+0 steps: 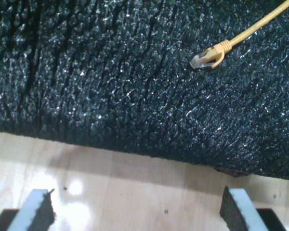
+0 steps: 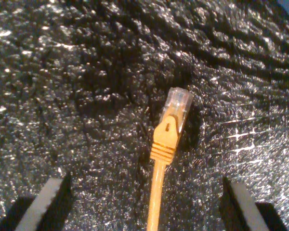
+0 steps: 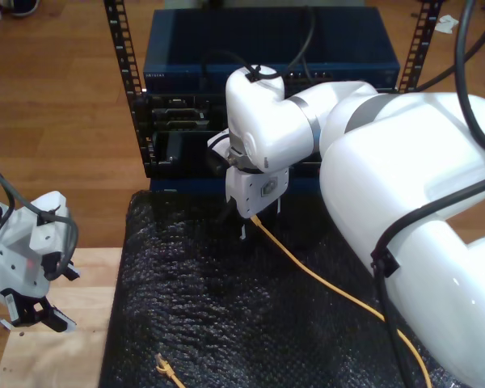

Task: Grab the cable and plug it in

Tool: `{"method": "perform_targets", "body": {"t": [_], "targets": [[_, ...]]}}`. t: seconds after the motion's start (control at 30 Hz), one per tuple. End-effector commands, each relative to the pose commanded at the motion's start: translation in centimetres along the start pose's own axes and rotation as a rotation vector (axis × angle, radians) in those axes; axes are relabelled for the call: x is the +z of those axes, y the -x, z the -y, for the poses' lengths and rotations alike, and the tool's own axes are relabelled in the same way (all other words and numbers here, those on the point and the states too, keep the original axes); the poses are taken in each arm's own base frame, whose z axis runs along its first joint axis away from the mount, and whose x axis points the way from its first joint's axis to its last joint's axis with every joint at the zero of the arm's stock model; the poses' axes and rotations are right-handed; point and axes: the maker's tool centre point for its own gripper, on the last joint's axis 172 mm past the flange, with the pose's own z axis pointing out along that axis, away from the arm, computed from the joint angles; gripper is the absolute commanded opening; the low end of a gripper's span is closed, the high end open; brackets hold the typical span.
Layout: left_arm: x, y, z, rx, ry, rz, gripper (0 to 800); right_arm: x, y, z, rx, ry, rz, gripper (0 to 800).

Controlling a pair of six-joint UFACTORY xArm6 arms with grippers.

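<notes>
Exterior view: cable point(image 3: 331, 283) runs across black foam mat point(image 3: 226, 315) mid-frame to lower right. My second pincer point(image 2: 147, 195) is spread wide over 1 plug point(image 2: 173, 120); my first pincer point(image 1: 135, 209) is spread, nothing held, over wooden surface point(image 1: 135, 187).

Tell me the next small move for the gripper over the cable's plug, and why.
Probably lower my second gripper straight down and close on the cable just behind its plug. The jaws stand open on either side of the cable, which lies loose on the black foam mat, nothing gripped yet. My first gripper is open too, with the other plug beyond its reach.
</notes>
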Motion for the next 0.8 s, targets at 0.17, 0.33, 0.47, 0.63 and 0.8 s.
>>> {"method": "perform_targets", "body": {"t": [0.17, 0.33, 0.47, 0.63, 0.8], "targets": [[0.0, 0.0, 0.0, 0.0, 0.0, 0.0, 800, 0.35, -0.04, 0.01, 0.009, -0.001, 0.005, 691], [-0.04, -0.02, 0.01, 0.001, -0.001, 0.0, 800, 0.41, -0.43, -0.09, 0.011, 0.001, 0.0, 632], [-0.04, -0.02, 0.01, 0.001, -0.001, 0.0, 800, 0.73, -0.53, -0.21, 0.012, 0.002, 0.003, 587], [-0.04, -0.02, 0.01, 0.001, -0.001, 0.0, 800, 0.53, -0.95, -0.33, 0.01, 0.005, -0.004, 519], [-0.03, -0.03, -0.03, 0.001, 0.0, 0.0, 799, 0.89, -0.71, -0.98, -0.008, 0.034, 0.008, 463]]}}
